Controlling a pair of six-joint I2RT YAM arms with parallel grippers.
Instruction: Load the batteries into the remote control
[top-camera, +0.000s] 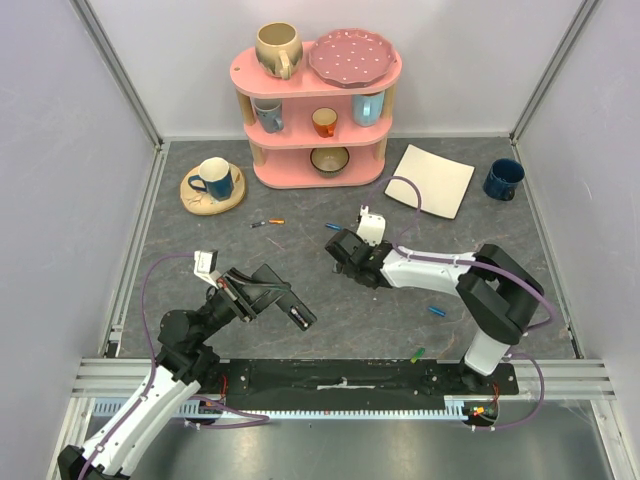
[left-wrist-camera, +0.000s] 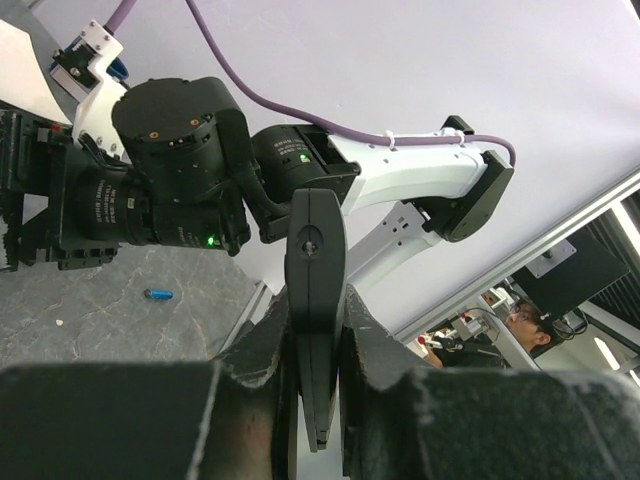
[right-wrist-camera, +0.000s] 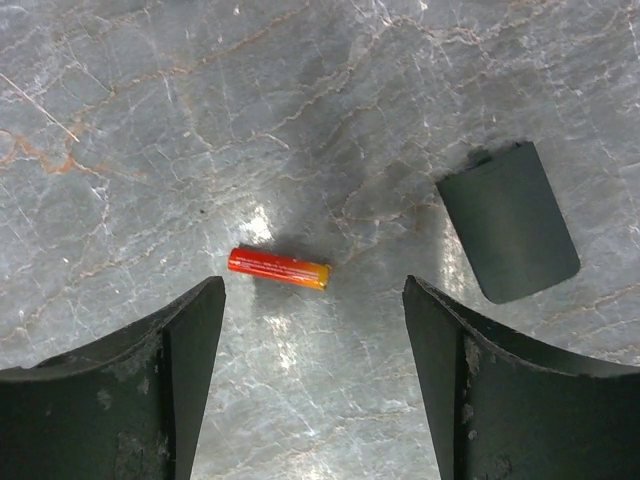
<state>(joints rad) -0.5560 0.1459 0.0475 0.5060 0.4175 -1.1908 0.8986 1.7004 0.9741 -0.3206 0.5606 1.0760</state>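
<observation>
On the left, my left fingers (left-wrist-camera: 250, 365) pinch the remote control (left-wrist-camera: 314, 290), holding the black bar up off the tabletop (right-wrist-camera: 150, 120) and aimed toward the other arm. On the right, my right fingers (right-wrist-camera: 180, 370) hang spread wide over a red-orange battery (right-wrist-camera: 278, 268). It lies flat just ahead of the tips, nearer the finger on the wrist view's left, with its long axis running from finger to finger. I judge a straight close would catch it end to end, so the wrist likely needs turning first.
</observation>
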